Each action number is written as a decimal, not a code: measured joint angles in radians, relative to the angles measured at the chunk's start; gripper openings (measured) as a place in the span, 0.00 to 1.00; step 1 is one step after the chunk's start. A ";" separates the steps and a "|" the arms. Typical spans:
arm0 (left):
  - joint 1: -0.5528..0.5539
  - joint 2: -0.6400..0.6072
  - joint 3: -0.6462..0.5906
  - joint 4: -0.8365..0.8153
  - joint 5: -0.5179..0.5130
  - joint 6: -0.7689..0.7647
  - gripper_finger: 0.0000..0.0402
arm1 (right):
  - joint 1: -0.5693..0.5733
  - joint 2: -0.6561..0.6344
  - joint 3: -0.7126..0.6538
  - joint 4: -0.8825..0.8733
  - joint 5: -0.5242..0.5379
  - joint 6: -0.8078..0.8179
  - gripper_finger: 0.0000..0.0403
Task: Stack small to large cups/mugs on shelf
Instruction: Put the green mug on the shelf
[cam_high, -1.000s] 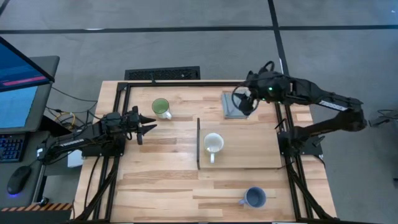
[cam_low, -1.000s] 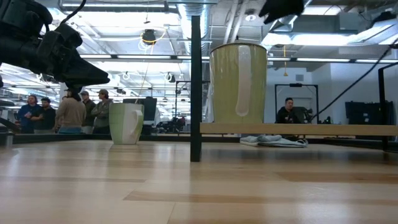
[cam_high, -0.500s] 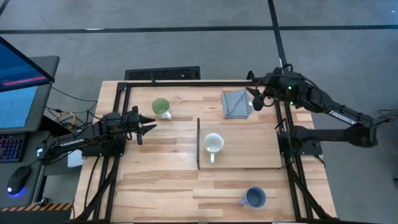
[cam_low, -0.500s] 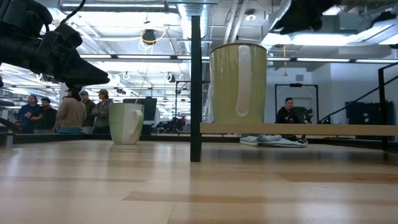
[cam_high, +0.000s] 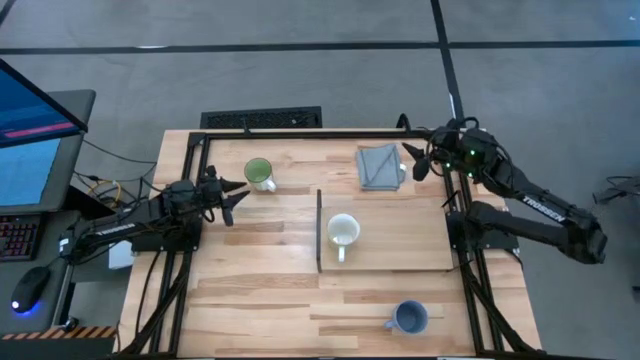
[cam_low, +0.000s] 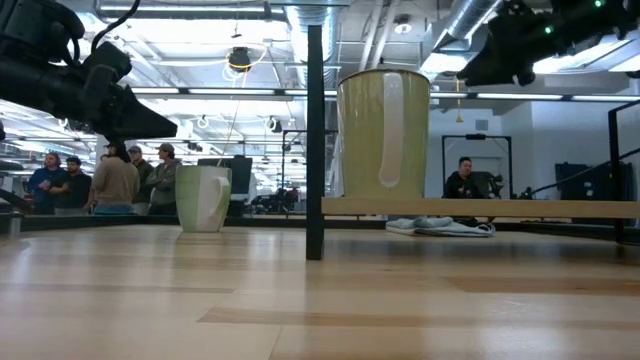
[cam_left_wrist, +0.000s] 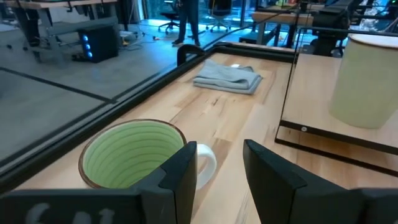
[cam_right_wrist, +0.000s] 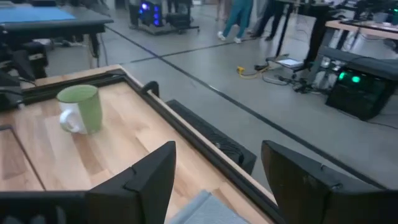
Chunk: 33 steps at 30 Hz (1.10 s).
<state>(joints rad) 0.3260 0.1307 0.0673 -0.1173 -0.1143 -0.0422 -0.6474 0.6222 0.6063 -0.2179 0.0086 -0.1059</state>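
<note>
Green-lined mug (cam_high: 259, 173) sits at one o'clock of the half-open, empty left gripper (cam_high: 232, 199), whose fingers could clip its handle and tip it.

Three mugs are counted: a green-lined mug (cam_high: 259, 172) at eleven o'clock on the table, a cream-white mug (cam_high: 343, 231) on the shelf (cam_high: 400, 240) near the centre, and a blue-grey mug (cam_high: 410, 318) at five o'clock. One shelf and one folded grey cloth (cam_high: 379, 165) at one o'clock are seen. Two arms are counted, each with one gripper.
</note>
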 joint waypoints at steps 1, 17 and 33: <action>0.000 0.000 0.000 0.000 0.000 0.000 0.30 | -0.011 -0.016 -0.025 0.021 -0.015 0.000 0.65; 0.000 0.000 0.002 0.003 0.001 -0.002 0.30 | -0.062 -0.324 -0.269 0.099 -0.066 0.035 0.65; 0.000 0.000 0.002 0.002 0.000 0.019 0.30 | -0.062 -0.623 -0.441 0.091 -0.060 0.042 0.65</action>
<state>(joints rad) 0.3257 0.1307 0.0692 -0.1151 -0.1139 -0.0231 -0.7097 -0.0010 0.1651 -0.1269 -0.0517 -0.0636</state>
